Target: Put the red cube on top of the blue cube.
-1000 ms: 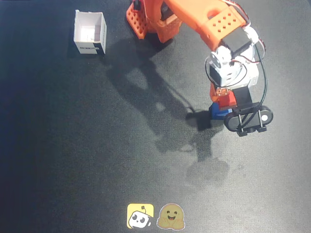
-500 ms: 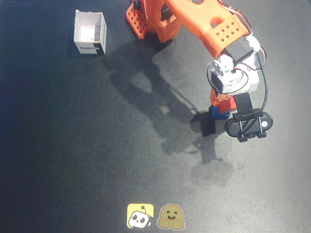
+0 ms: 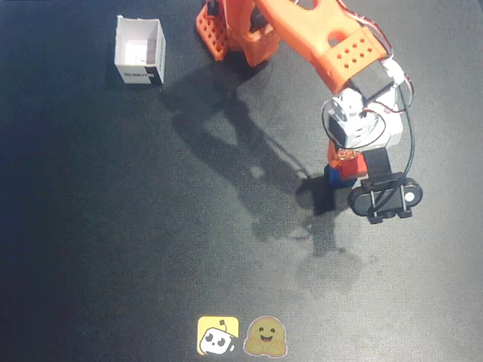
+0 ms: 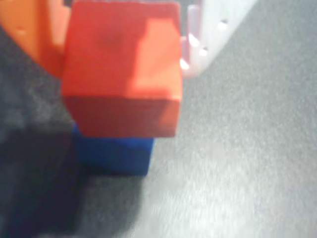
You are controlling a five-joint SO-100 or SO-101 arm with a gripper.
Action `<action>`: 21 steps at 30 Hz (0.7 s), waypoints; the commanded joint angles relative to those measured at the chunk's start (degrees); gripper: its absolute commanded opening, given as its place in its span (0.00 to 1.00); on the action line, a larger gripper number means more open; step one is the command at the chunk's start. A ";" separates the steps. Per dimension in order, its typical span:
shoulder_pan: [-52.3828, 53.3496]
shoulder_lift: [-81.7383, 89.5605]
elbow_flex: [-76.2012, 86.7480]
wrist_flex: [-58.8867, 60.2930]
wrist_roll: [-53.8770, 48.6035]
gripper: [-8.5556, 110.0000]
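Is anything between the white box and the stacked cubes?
Overhead view: only bare dark table and the arm's shadow lie between the white box and the red cube over the blue cube.

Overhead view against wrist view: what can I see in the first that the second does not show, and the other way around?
Only the overhead view shows most of the orange arm, the open white box at upper left, and two stickers at the bottom edge. There the cubes are mostly hidden under the wrist.

Only the wrist view shows clearly how the red cube sits over the blue cube, with the orange and white fingers on both sides of the red one.

Both show the two cubes and the dark table.
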 commanded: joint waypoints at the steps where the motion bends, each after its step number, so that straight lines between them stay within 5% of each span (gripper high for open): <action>1: 0.35 0.35 -0.26 -0.97 0.70 0.15; 21: 0.53 0.79 3.69 -4.04 2.02 0.17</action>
